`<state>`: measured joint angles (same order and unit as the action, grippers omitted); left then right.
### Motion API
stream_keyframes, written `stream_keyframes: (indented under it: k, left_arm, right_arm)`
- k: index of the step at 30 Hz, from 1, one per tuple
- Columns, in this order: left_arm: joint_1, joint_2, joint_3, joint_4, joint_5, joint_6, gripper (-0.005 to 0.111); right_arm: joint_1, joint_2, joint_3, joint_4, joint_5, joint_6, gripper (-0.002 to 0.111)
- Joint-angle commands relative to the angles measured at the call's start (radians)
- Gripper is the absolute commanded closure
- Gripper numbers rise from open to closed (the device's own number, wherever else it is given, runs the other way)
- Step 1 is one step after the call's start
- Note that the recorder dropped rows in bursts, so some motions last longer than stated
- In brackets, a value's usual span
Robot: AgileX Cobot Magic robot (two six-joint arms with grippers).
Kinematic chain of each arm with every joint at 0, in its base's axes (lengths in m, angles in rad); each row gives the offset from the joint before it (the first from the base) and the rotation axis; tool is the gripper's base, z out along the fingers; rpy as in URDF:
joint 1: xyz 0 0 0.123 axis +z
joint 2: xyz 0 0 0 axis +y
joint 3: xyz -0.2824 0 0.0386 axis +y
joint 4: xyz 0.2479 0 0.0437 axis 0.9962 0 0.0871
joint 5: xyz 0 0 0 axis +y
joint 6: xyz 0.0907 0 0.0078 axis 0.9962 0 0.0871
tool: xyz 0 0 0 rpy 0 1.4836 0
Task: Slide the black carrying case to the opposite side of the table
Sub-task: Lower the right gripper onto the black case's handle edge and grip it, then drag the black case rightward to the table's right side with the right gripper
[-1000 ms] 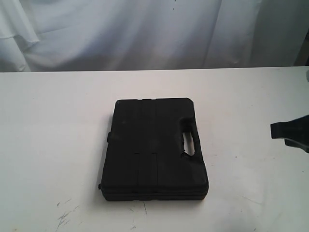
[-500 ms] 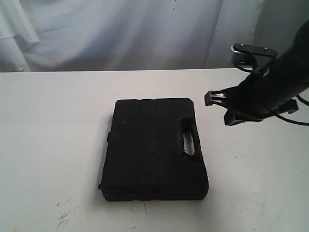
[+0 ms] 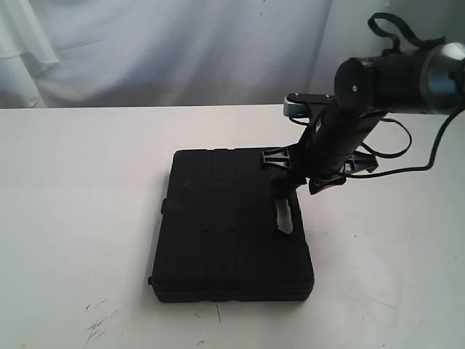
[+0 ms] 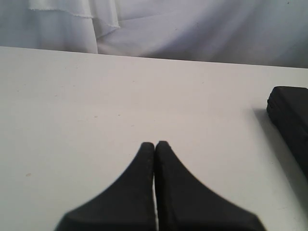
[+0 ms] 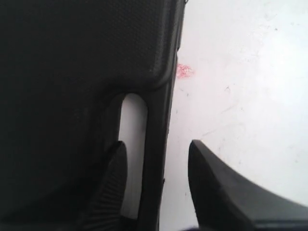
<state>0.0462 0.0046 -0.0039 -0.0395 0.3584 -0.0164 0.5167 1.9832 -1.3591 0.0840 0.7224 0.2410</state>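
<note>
Right gripper (image 3: 294,173) has swung in from the right edge of the tabletop (image 3: 87,182) and now sits at the handle (image 5: 156,120) of the black carrying case (image 3: 225,225). Its jaws are partly open, one finger above the handle slot, the other outside. The case hasn't moved and lies flat mid-tabletop, so the slide isn't started. Left gripper (image 4: 154,144) is pinched closed over bare tabletop, case off to its side.

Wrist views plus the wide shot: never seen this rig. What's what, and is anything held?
Two robot arms with grippers work at a white table. The exterior view shows it with a black carrying case lying flat. Each wrist view comes from a camera on one arm. The left gripper is shut and empty over bare table. The right gripper is open, one finger above the slot beside the handle, the other outside it. Nothing is gripped yet.
</note>
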Motion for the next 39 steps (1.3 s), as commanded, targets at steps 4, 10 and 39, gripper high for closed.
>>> stream_keyframes:
  k: [4, 10, 39]
  left_arm:
    - [0.0, -0.005, 0.004, 0.0, -0.015, -0.002, 0.107]
    - [0.0, -0.005, 0.004, 0.0, -0.015, -0.002, 0.107]
    - [0.0, -0.005, 0.004, 0.0, -0.015, -0.002, 0.107]
  right_arm:
    - [0.002, 0.102, -0.077, -0.027, -0.017, 0.01, 0.069]
    - [0.002, 0.16, -0.121, -0.027, -0.008, 0.01, 0.07]
    - [-0.222, 0.121, -0.121, -0.311, 0.275, -0.048, 0.108]
